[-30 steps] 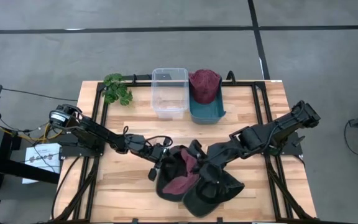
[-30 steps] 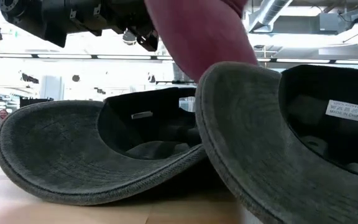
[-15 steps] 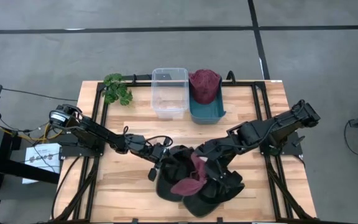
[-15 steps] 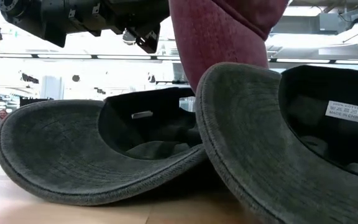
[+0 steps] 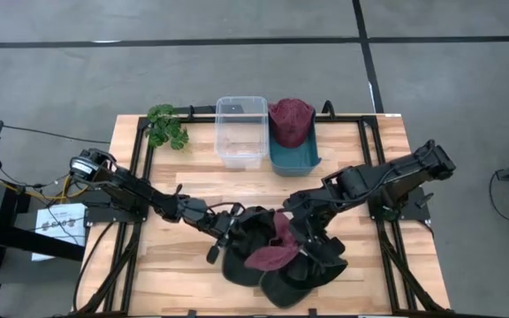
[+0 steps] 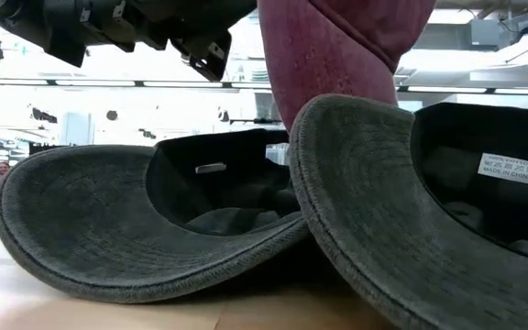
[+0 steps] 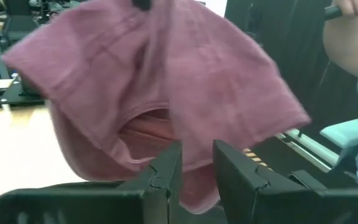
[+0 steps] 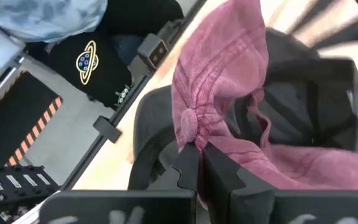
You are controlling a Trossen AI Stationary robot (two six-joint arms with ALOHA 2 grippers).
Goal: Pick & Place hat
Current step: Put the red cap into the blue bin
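Observation:
A maroon hat (image 5: pixel 270 253) hangs from my right gripper (image 5: pixel 283 228), which is shut on it above two dark grey hats (image 5: pixel 300 274) lying upside down on the table; in the low view their brims (image 6: pixel 108 229) rest on the wood. My left gripper (image 5: pixel 215 246) hovers just left of the hats, slightly open and empty, and its wrist view shows the maroon hat (image 7: pixel 160 81) beyond its fingers. A second maroon hat (image 5: pixel 291 119) rests on the blue bin (image 5: pixel 294 161) at the far edge. My right gripper pinches the maroon hat's crown beside its top button (image 8: pixel 188 124) between its two fingers, holding bunched cloth. The hat hangs below and beyond the fingers, slack, lifted clear of the dark hats, with its brim (image 5: pixel 268 261) lowest.
A clear plastic bin (image 5: pixel 241 131) stands beside the blue bin at the far edge, and a green plant sprig (image 5: pixel 166 125) lies at the far left corner. A person's arm (image 7: pixel 353 37) shows beyond the table.
My right gripper has sunk slightly and moved toward the table's right, still holding the maroon hat. My left gripper has backed slightly toward the table's left and near edge.

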